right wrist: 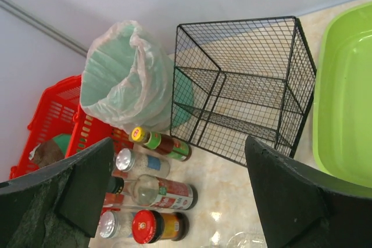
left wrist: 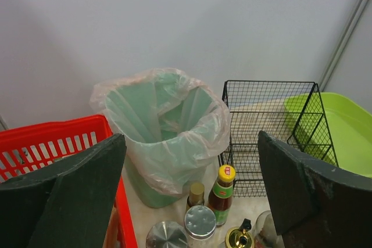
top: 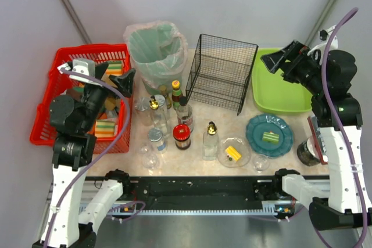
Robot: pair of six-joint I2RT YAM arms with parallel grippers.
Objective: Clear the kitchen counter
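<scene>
One broad beige marbled counter [top: 232,121] spans the room's middle, bearing a red basket [top: 43,114] at left, green tub [top: 282,94] at right, bagged bin [top: 154,50], wire rack [top: 224,74], teal plate [top: 256,135] and clustered bottles [top: 180,114]; left gripper [top: 111,75] and right gripper [top: 283,56] both hover spread apart

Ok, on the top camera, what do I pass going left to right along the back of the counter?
red basket → lined green bin → black wire rack → lime green tub
</scene>
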